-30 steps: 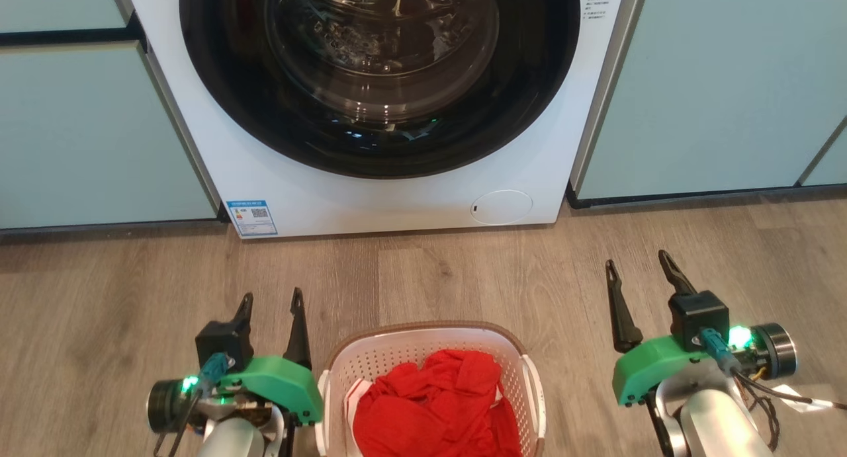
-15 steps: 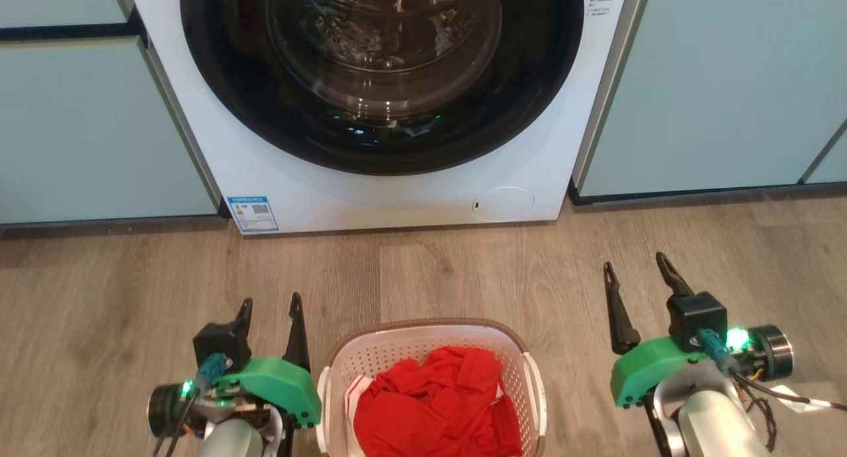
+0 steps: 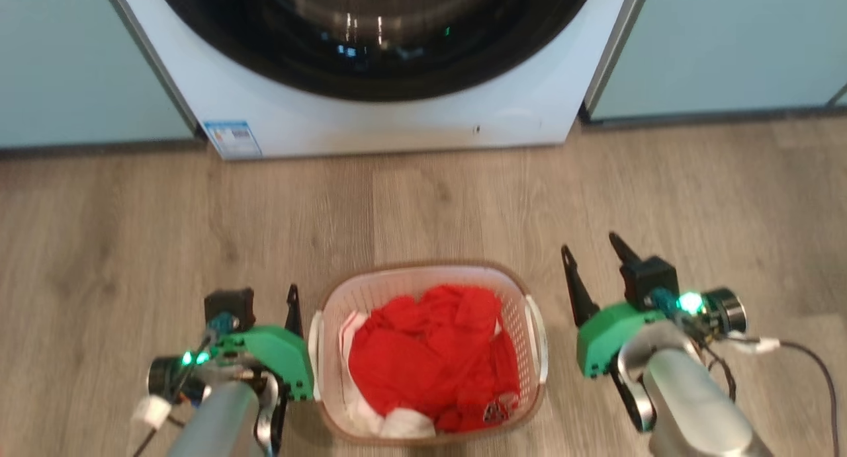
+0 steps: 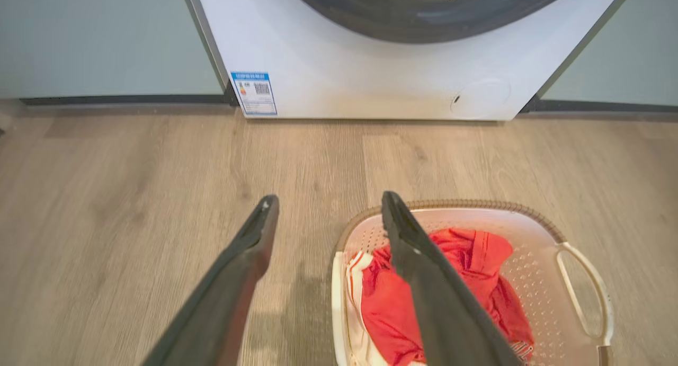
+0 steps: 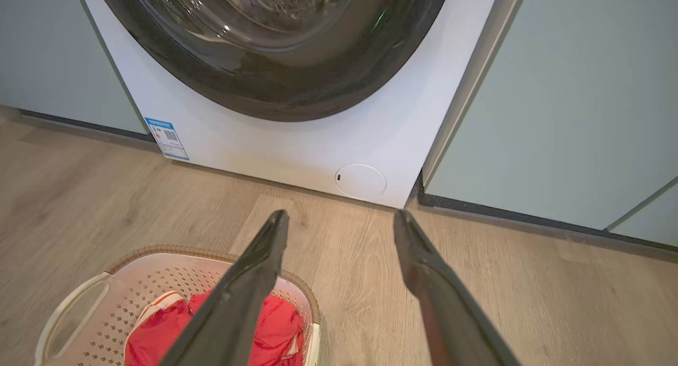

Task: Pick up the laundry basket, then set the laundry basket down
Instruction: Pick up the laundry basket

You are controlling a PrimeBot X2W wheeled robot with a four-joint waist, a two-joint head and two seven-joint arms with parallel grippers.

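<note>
The laundry basket (image 3: 423,266) stands on the wood floor (image 3: 132,232) in front of the front-loading washing machine (image 3: 397,123), well apart from it, with red clothing (image 3: 430,358) and a bit of white fabric (image 3: 403,424) heaped inside. The left gripper (image 4: 329,199) sits just beside the basket's left handle (image 3: 315,351), fingers spread and empty. The right gripper (image 3: 588,242) is near the right handle (image 3: 537,341) but apart from it, likewise spread and holding nothing.
</note>
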